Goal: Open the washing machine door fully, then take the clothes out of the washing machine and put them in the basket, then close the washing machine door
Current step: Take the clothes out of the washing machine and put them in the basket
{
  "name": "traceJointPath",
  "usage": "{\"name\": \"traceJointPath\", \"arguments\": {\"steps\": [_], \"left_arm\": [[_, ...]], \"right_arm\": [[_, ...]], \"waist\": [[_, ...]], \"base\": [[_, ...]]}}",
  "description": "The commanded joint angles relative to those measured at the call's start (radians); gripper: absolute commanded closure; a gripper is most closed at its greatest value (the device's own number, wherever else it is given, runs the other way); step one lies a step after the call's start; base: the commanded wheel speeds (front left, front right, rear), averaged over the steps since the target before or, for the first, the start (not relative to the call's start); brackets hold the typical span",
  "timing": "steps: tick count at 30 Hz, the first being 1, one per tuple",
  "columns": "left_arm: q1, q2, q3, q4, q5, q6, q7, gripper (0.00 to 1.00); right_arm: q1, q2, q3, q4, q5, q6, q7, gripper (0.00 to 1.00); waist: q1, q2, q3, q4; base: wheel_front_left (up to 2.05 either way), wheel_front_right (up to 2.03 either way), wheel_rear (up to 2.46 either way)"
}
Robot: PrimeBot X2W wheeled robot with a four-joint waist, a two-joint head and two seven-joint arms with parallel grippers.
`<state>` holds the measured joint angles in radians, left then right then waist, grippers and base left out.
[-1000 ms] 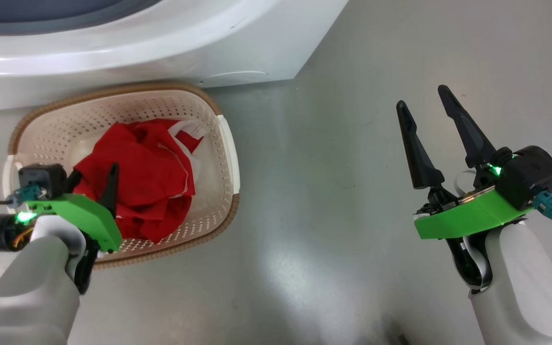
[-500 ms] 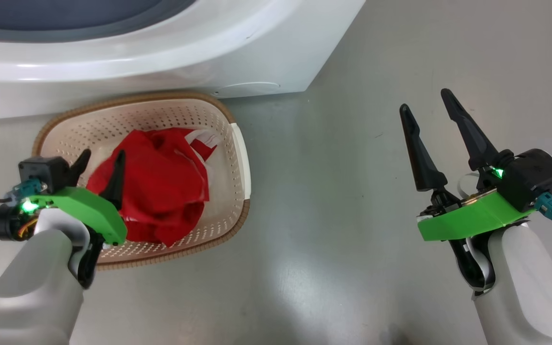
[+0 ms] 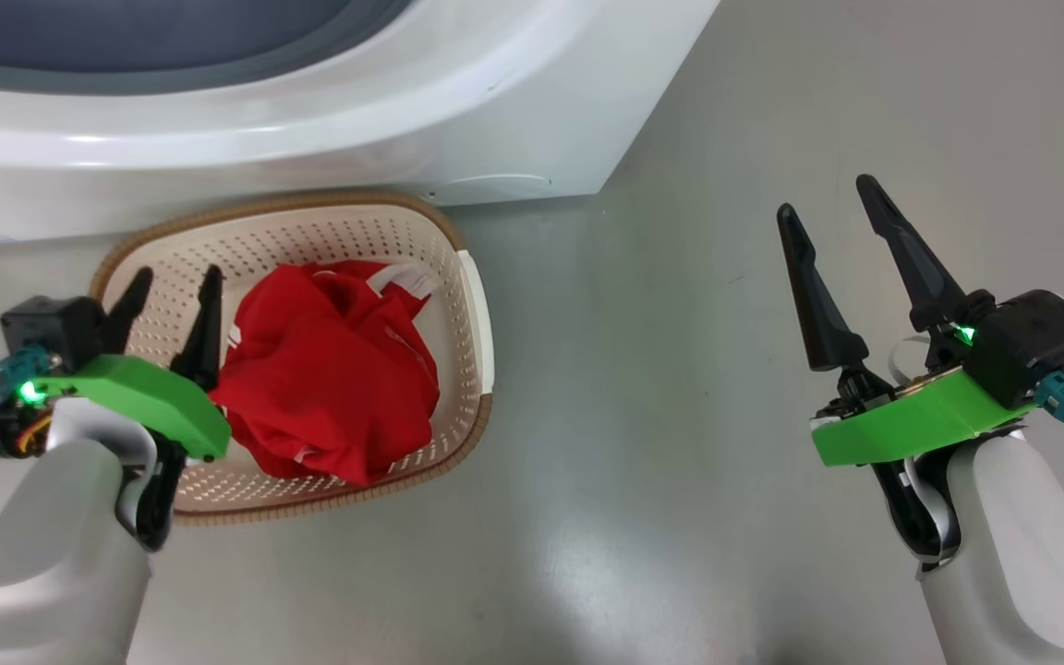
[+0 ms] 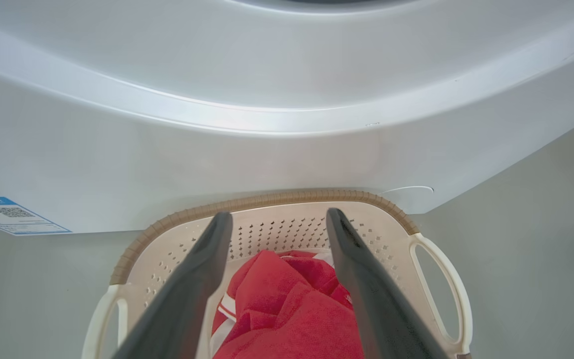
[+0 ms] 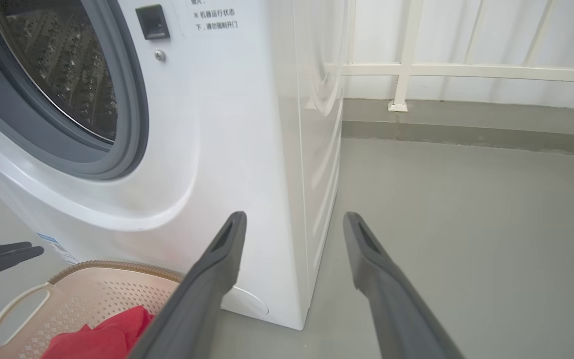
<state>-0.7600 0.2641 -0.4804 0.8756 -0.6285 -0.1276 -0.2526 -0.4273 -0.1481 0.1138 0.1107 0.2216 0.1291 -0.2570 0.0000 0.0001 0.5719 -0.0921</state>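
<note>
The floor (image 3: 643, 369) is grey, smooth and slightly shiny. Behind it, in the right wrist view, a low grey kerb (image 5: 466, 124) runs under a white railing (image 5: 466, 72). The washing machine (image 3: 495, 120) stands on this floor, and the basket (image 3: 310, 231) sits just in front of it, close to its lower front.

The clothes (image 3: 329, 379) lie inside the basket, in 1 loose heap towards its right half. The left gripper (image 3: 176, 272) hangs over the left part of the basket, with the heap just beside it on the robot's right. Its 2 fingers are spread wide and hold nothing. In the left wrist view the heap is seen below, between the 2 fingers. The right gripper (image 3: 826, 196) hangs over bare floor, well apart from the basket, also spread wide and empty.

The machine is white, glossy and boxy, with a grey rubber gasket (image 5: 132, 124) around a perforated steel drum (image 5: 63, 65) and a small blue label (image 4: 13, 215) low on its front. The basket is cream plastic with many small holes, a brown woven-look rim (image 4: 267, 199) and a white handle (image 4: 441, 289) at each end. The clothes are bright red soft fabric with white stripes.
</note>
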Motion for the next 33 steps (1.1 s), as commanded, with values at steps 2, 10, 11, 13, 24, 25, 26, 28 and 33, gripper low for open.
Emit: {"name": "traceJointPath", "arguments": {"steps": [2, 10, 11, 13, 24, 25, 26, 28, 33], "left_arm": [[0.032, 0.033, 0.076, -0.041, 0.037, -0.003, -0.009, 0.00], [0.096, 0.013, 0.194, -0.125, 0.117, -0.003, -0.009, 0.00], [0.107, 0.009, 0.210, -0.139, 0.127, -0.003, -0.009, 0.00], [0.132, 0.001, 0.241, -0.171, 0.147, -0.003, -0.009, 0.00], [0.286, -0.039, 0.366, -0.359, 0.241, -0.003, -0.009, 0.00], [0.301, -0.041, 0.374, -0.376, 0.249, -0.003, -0.009, 0.00], [0.316, -0.043, 0.382, -0.394, 0.256, -0.003, -0.009, 0.00], [0.348, -0.049, 0.397, -0.430, 0.271, -0.003, -0.009, 0.00], [0.435, -0.070, 0.441, -0.517, 0.308, -0.003, -0.009, 0.00]], "right_arm": [[0.044, -0.002, 0.014, -0.017, -0.003, 0.002, -0.005, 0.00], [0.069, -0.010, 0.006, -0.008, 0.003, 0.002, -0.005, 0.00], [0.073, -0.011, 0.005, -0.007, 0.004, 0.002, -0.005, 0.00], [0.082, -0.014, 0.003, -0.005, 0.006, 0.002, -0.005, 0.00], [0.158, -0.033, -0.014, 0.008, 0.023, 0.002, -0.005, 0.00], [0.165, -0.034, -0.015, 0.008, 0.024, 0.002, -0.005, 0.00], [0.172, -0.035, -0.018, 0.007, 0.025, 0.002, -0.005, 0.00], [0.187, -0.037, -0.022, 0.007, 0.028, 0.002, -0.005, 0.00], [0.227, -0.043, -0.032, 0.008, 0.035, 0.002, -0.005, 0.00]], "waist": [[0.0000, -0.0001, -0.022, 0.005], [0.0000, -0.0001, -0.080, 0.014], [0.0000, -0.0001, -0.089, 0.015], [0.0000, -0.0001, -0.112, 0.016], [0.0000, -0.0001, -0.223, 0.032], [0.0000, -0.0001, -0.232, 0.033], [0.0000, -0.0001, -0.241, 0.034], [0.0000, -0.0001, -0.259, 0.035], [0.0000, -0.0001, -0.305, 0.040]], "base": [[0.00, 0.00, 0.00], [0.00, 0.00, 0.00], [0.00, 0.00, 0.00], [0.00, 0.00, 0.00], [0.00, 0.00, 0.00], [0.00, 0.00, 0.00], [0.00, 0.00, 0.00], [0.00, 0.00, 0.00], [0.00, 0.00, 0.00]]}}
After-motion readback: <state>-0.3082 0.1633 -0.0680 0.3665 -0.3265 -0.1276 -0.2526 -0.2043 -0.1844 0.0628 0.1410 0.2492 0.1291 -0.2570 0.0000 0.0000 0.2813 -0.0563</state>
